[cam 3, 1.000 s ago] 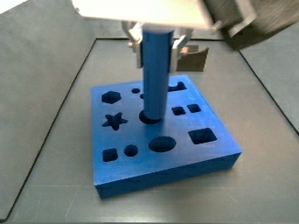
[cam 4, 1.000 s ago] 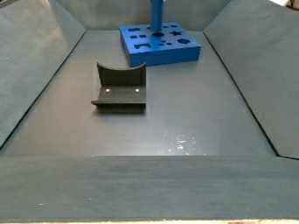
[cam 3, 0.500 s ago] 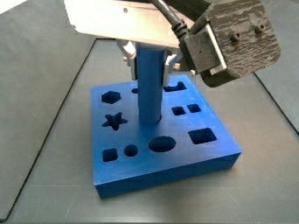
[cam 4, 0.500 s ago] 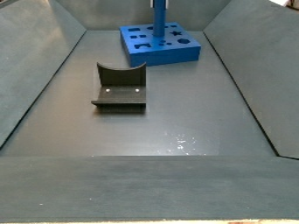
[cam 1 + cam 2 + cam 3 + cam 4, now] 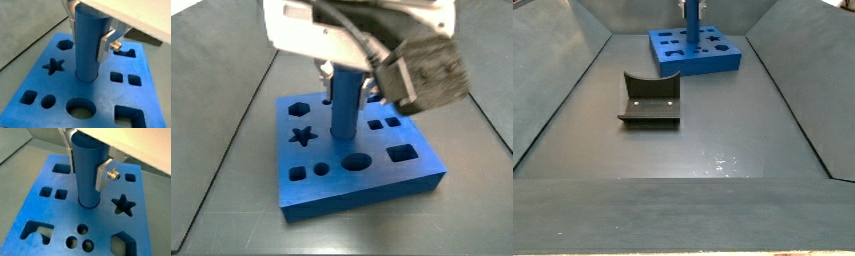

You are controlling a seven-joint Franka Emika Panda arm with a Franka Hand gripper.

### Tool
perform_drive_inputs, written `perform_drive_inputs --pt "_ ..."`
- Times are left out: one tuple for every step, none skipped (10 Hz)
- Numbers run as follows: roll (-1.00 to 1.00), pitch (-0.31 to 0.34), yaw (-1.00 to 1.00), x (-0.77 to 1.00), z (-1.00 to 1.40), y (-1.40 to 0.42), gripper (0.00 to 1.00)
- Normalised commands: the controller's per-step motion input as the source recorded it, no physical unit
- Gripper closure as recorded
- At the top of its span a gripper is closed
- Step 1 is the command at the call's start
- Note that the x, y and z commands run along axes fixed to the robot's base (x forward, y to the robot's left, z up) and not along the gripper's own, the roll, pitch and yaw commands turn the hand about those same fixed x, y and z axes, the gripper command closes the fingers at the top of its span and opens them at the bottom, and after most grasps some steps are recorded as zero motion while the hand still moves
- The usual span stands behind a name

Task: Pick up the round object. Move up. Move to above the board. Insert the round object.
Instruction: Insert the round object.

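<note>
The gripper [image 5: 90,37] stands over the middle of the board [image 5: 63,80], its flat silver jaws clenched on the upper part of the round object [image 5: 88,47], a smooth blue peg standing upright with its lower end in a round hole at the board's centre. The thick blue slab around it shows dark star [image 5: 53,65], hexagon and square cut-outs. Well nearer on the grey desk [image 5: 714,140] in a side view sits a dark notched block [image 5: 649,100].

Smooth matt blue peg [image 5: 87,45] and slab [image 5: 40,80]; silver metal fingers [image 5: 105,42].
</note>
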Motion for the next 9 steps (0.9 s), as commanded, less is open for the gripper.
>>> perform_drive_inputs --pt "0.02 -0.011 -0.02 -0.02 -1.00 -0.09 1.00" --pt "0.00 -0.020 0.00 0.00 -1.00 -0.05 1.00" --pt "0.00 -0.049 0.00 0.00 -1.00 -0.05 1.00" --pt "0.00 -0.066 0.00 0.03 -1.00 -0.11 1.00" --pt "0.00 0.000 0.00 0.04 -1.00 0.00 1.00" --pt "-0.15 -0.089 0.00 0.00 -0.07 0.00 1.00" --pt "0.00 0.009 0.00 0.00 0.00 0.00 1.00" --pt "0.01 0.000 0.00 0.00 0.00 0.00 1.00" --pt "0.01 0.000 0.00 0.00 0.00 0.00 1.00"
